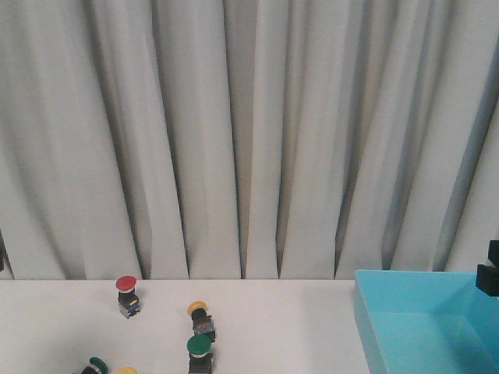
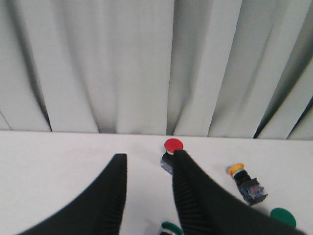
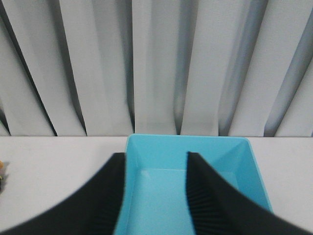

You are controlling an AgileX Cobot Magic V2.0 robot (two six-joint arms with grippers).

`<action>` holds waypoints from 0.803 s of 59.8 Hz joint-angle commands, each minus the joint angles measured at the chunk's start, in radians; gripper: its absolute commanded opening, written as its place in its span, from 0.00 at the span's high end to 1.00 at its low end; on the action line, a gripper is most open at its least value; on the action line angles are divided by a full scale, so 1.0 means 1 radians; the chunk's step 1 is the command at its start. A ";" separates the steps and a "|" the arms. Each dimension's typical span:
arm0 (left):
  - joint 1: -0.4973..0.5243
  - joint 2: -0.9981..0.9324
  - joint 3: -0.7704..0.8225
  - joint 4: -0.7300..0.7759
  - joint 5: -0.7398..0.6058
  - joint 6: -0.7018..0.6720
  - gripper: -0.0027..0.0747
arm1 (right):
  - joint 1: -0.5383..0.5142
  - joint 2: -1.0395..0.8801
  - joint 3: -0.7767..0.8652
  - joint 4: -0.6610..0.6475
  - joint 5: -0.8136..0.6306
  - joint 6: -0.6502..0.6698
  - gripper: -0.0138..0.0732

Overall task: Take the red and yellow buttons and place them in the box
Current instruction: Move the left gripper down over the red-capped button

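A red button (image 1: 126, 294) stands on the white table at the left, and a yellow button (image 1: 201, 315) lies to its right. A second yellow cap (image 1: 126, 371) peeks in at the bottom edge. The turquoise box (image 1: 421, 327) sits at the right. My left gripper (image 2: 149, 155) is open and empty above the table. The red button (image 2: 173, 145) is just beyond its one fingertip, and the yellow button (image 2: 243, 180) lies off to the side. My right gripper (image 3: 156, 155) is open and empty, hovering over the box (image 3: 195, 138), whose inside shows nothing in it.
Two green-capped buttons (image 1: 199, 351) (image 1: 95, 365) lie near the front of the table; they also show in the left wrist view (image 2: 282, 217) (image 2: 170, 227). A grey pleated curtain (image 1: 249, 132) hangs behind the table. A black part of the right arm (image 1: 490, 273) shows at the right edge.
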 commanded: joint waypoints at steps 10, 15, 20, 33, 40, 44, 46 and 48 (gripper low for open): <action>-0.006 -0.010 -0.037 -0.062 0.040 -0.010 0.29 | 0.049 -0.011 -0.033 -0.004 -0.039 -0.032 0.23; -0.006 -0.009 -0.037 -0.077 0.058 0.011 0.29 | 0.047 -0.011 -0.033 -0.013 -0.082 -0.032 0.23; -0.034 -0.008 -0.037 -0.108 0.074 0.104 0.29 | 0.047 -0.024 -0.033 -0.009 -0.074 -0.030 0.23; -0.201 0.078 -0.062 -0.198 0.128 0.318 0.29 | 0.047 -0.030 -0.033 0.014 -0.030 -0.031 0.23; -0.267 0.195 -0.166 -0.192 0.289 0.335 0.29 | 0.047 -0.030 -0.033 0.014 -0.005 -0.031 0.23; -0.291 0.258 -0.240 -0.192 0.382 0.333 0.29 | 0.047 -0.030 -0.033 0.014 0.014 -0.031 0.23; -0.306 0.291 -0.283 -0.192 0.432 0.331 0.29 | 0.047 -0.030 -0.033 0.014 0.023 -0.031 0.23; -0.318 0.323 -0.324 -0.192 0.482 0.331 0.29 | 0.047 -0.030 -0.033 0.014 0.033 -0.031 0.23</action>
